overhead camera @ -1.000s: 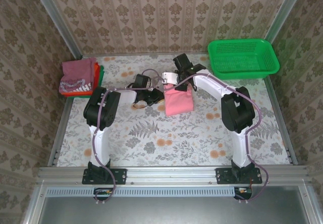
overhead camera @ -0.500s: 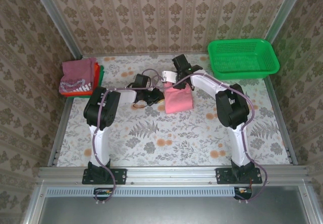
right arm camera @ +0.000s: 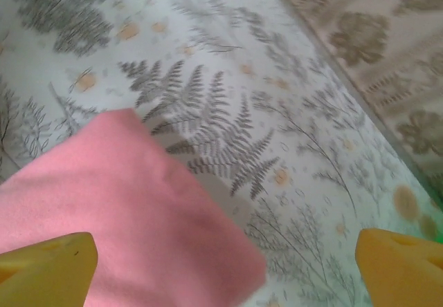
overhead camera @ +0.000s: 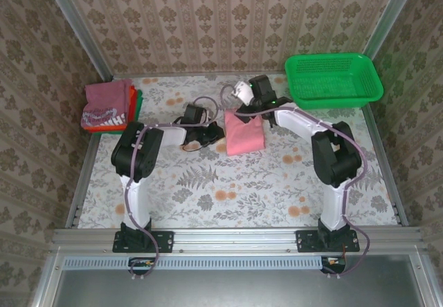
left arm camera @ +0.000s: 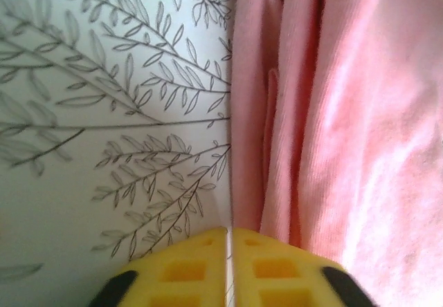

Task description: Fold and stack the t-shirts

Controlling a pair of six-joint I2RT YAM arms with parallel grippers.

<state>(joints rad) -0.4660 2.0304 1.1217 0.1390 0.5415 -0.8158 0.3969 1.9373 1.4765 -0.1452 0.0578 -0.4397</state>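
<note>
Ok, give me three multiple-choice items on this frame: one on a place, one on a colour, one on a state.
1. Where on the table is the folded stack? A near-right corner; B far-left corner; C centre.
2. What colour is the shirt lying mid-table? A salmon-pink; B green; C maroon.
3. How is the right claw? A shut on the shirt; B shut and empty; C wide open.
B: the top view shows the stack at the far left.
A: the shirt is plainly pink.
C: its fingers stand far apart over the shirt.
</note>
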